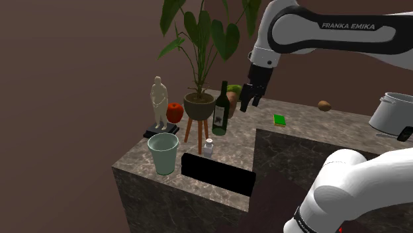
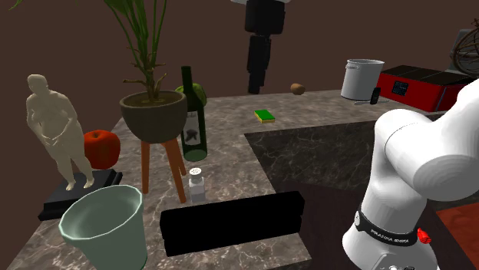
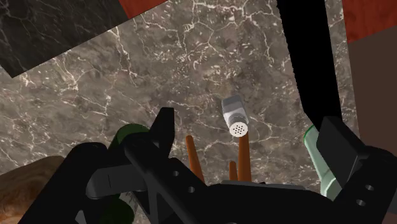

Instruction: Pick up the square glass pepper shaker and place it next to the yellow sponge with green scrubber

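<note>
Your tool point(image 1: 249, 104) hangs over the tabletop point(image 1: 311, 122) with its fingers spread wide and nothing in them, up beside the wine bottle point(image 1: 220, 112). The pepper shaker point(image 1: 208, 147) stands upright near the tabletop's edge, and it's kinda boxed in. There's the potted plant point(image 1: 199, 106) on its wooden legs just beside it, a black block point(image 1: 218, 173) close in front, and a pale green cup point(image 1: 163, 153) nearby. The sponge point(image 1: 280, 120) lies well apart, past the bottle.

FRANKA EMIKA on the white arm point(image 1: 344, 26) (upper link); bottle point(image 1: 220, 111) label illegible.
</note>
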